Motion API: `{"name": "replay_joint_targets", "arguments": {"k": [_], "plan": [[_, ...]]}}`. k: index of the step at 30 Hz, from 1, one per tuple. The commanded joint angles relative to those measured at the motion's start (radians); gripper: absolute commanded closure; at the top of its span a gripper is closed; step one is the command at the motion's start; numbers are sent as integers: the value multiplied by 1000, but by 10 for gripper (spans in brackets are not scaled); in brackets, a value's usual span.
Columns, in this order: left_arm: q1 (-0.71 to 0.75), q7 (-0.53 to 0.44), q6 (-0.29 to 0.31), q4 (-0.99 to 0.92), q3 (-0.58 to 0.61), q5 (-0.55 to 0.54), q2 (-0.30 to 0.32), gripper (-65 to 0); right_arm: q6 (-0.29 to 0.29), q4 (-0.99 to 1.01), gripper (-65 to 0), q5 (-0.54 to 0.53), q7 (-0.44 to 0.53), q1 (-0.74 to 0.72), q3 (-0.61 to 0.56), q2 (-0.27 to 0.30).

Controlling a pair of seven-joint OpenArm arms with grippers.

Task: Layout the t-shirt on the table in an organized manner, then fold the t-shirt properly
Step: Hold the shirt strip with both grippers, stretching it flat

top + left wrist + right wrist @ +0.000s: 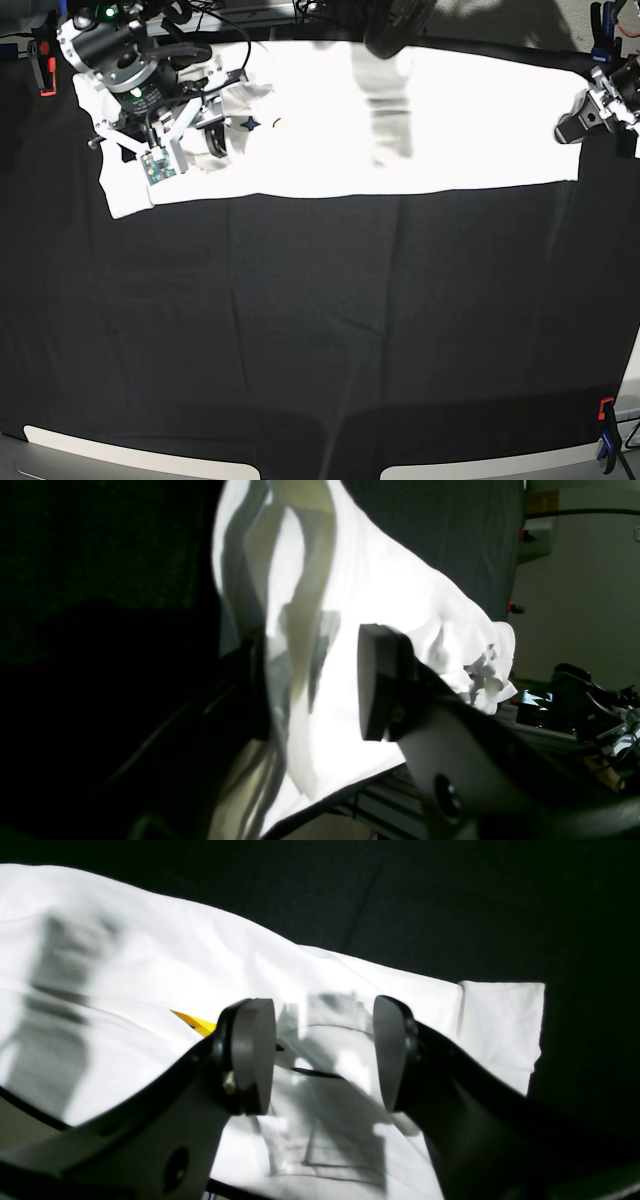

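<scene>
The white t-shirt (400,120) lies spread in a long band across the far side of the black table (320,330). My left gripper (577,122) is at its right end. In the left wrist view the left gripper (312,680) has its jaws apart, with a fold of the t-shirt (380,580) between them; the near finger is lost in shadow. My right gripper (200,140) hovers over the shirt's left end. In the right wrist view the right gripper (325,1055) is open well above the t-shirt (150,970), beside a yellow bit of print (197,1024).
A red clamp (42,62) sits at the far left edge, a blue clamp (600,20) at the far right, and another clamp (605,440) at the near right corner. A shadow (390,100) falls across the shirt's middle. Equipment (590,695) stands beyond the table edge.
</scene>
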State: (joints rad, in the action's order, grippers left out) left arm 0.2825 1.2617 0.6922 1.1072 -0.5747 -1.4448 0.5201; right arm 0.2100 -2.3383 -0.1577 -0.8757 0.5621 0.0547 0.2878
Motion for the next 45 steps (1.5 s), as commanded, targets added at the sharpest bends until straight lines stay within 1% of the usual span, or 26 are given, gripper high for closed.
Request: {"name": "replay_joint_targets", "arguments": {"k": [1, 5, 10, 12, 13, 15, 19, 21, 25, 28, 30, 31, 32, 33, 38, 43, 45], "plan": [[0, -6, 6, 16, -6, -27, 8, -232, 2, -18, -303, 2, 23, -2, 4, 6], [0, -6, 6, 16, -6, -23, -16, -232, 2, -18, -303, 2, 22, -2, 4, 6], [0, -7, 6, 16, -6, -23, 11, -223, 2, -18, -303, 30, 23, -2, 4, 6], [0, -27, 6, 16, -6, -23, 24, -179, 2, -18, -303, 35, 22, -2, 4, 6], [0, -42, 6, 16, -6, -23, 27, -134, 2, -18, -303, 34, 23, -2, 4, 6], [0, -70, 6, 16, -6, -23, 29, 0, 2, -18, -303, 34, 23, -2, 4, 6], [-6, -127, 6, 16, -6, -23, 29, 0, 2, -18, -303, 35, 23, -2, 4, 6], [-5, -121, 6, 18, -6, -20, 29, 0, 2, -18, -303, 35, 22, -2, 4, 6], [-5, -79, 6, 18, -6, -20, 29, 0, 2, -18, -303, 35, 23, -2, 4, 6], [-3, -81, 6, 18, -6, -23, 29, 0, 2, -18, -303, 35, 23, -2, 4, 6], [-3, -81, 6, 18, -6, -23, 29, -128, 2, -18, -303, 35, 23, -2, 4, 6], [-3, -81, 6, 18, -6, -23, 29, -182, 2, -18, -303, 35, 23, -2, 4, 6], [-3, -80, 6, 18, -6, -23, 29, -219, 2, -18, -303, 35, 23, -2, 4, 6], [-3, -80, 6, 18, -6, -23, 28, -237, 2, -18, -303, 35, 23, -2, 4, 6], [-3, -71, 6, 18, -6, -23, 22, -237, 2, -18, -303, 35, 23, -2, 4, 6], [-5, 29, 6, 18, -6, -23, -6, -229, 2, -18, -303, 35, 23, -3, 4, 6], [-3, 22, 6, 18, -6, -23, -10, -228, 2, -18, -303, 35, 23, -3, 4, 6]]}}
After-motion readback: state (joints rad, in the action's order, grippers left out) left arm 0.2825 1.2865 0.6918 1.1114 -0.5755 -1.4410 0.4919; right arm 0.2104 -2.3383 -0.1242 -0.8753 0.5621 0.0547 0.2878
